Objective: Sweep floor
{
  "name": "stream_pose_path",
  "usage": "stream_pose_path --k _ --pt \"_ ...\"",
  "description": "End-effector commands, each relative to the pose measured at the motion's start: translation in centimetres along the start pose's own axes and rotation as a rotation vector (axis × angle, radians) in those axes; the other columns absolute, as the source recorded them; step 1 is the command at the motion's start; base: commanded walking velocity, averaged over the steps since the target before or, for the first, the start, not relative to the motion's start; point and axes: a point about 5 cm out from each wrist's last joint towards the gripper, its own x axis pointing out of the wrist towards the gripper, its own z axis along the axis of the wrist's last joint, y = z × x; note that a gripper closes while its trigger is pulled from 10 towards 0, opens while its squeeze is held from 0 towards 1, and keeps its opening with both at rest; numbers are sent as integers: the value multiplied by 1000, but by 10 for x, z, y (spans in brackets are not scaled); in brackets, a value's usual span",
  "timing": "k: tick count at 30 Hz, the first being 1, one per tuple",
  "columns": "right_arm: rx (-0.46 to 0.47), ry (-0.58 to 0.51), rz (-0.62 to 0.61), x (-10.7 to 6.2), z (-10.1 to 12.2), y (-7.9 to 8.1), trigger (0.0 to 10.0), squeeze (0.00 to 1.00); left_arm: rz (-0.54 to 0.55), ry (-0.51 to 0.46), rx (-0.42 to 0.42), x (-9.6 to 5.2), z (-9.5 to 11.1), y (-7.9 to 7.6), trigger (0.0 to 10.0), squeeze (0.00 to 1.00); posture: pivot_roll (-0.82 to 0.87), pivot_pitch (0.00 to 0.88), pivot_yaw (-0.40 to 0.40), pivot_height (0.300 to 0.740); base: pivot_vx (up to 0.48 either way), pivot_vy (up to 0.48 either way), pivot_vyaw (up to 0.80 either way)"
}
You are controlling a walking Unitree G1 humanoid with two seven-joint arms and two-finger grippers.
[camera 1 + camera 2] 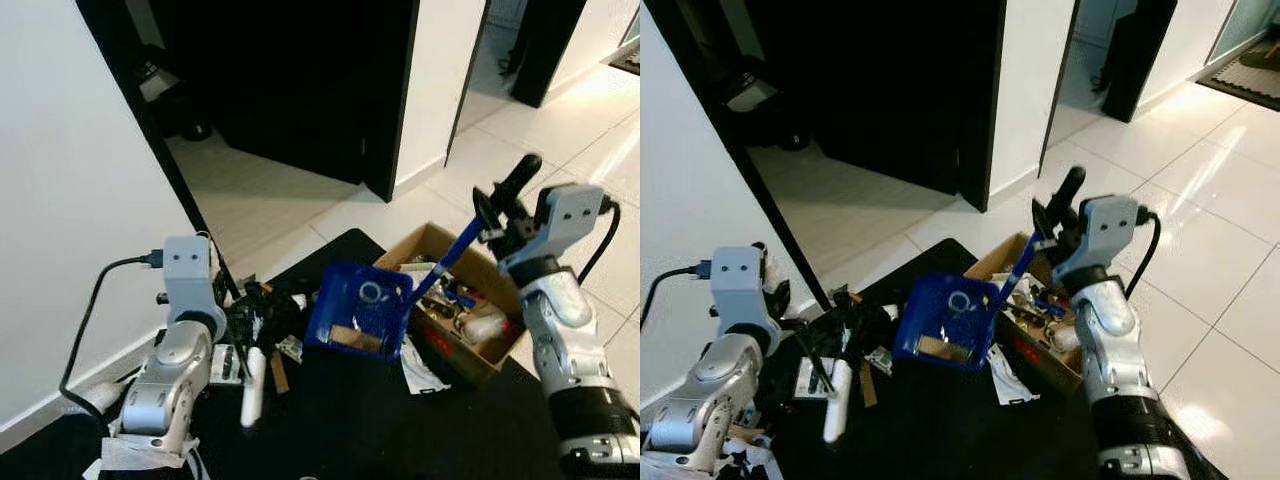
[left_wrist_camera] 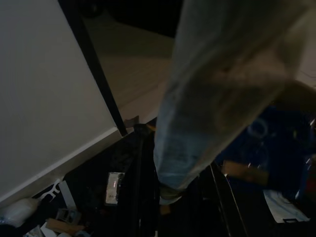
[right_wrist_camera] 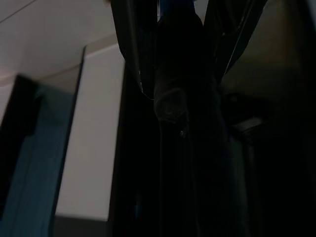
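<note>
The right gripper (image 1: 497, 222) clamps the black grip of a blue dustpan (image 1: 358, 308), raised and tilted beside an open cardboard box (image 1: 478, 352) of clutter; scraps lie inside the pan. The left gripper (image 1: 244, 325) holds a white brush handle (image 1: 253, 386) over the black mat (image 1: 350, 420).

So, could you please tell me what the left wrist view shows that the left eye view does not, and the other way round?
Left wrist view: the clutter by the wall that the left arm hides, and a close, blurred look at the white handle that the left gripper is shut on.
Left eye view: the right gripper shut on the dustpan's long handle, the cardboard box of clutter, and the dark doorway.
Both: the blue dustpan, the dark mat and the white wall.
</note>
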Motion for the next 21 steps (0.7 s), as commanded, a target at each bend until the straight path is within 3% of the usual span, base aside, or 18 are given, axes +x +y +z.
stream_pose_path --k 1,7,11,16,21 --pt "-27 -75 -30 3 16 -7 10000 0 12 -22 14 -2 0 1 10000 0 37 155 72 740 0 0 0" --pt "-103 -164 -144 20 41 -35 10000 0 9 -25 13 -2 -1 2 10000 0 44 150 70 740 0 0 0" --pt "-162 -192 -164 26 47 -40 10000 0 6 -28 13 -2 -1 2 10000 0 55 148 69 740 0 0 0" --pt "-298 -190 -104 32 43 -31 10000 0 4 -27 23 -5 -2 4 10000 0 75 149 68 740 0 0 0" --pt "-478 -184 9 39 31 -9 10000 0 7 -21 45 -13 -4 10 10000 0 108 157 66 740 0 0 0"
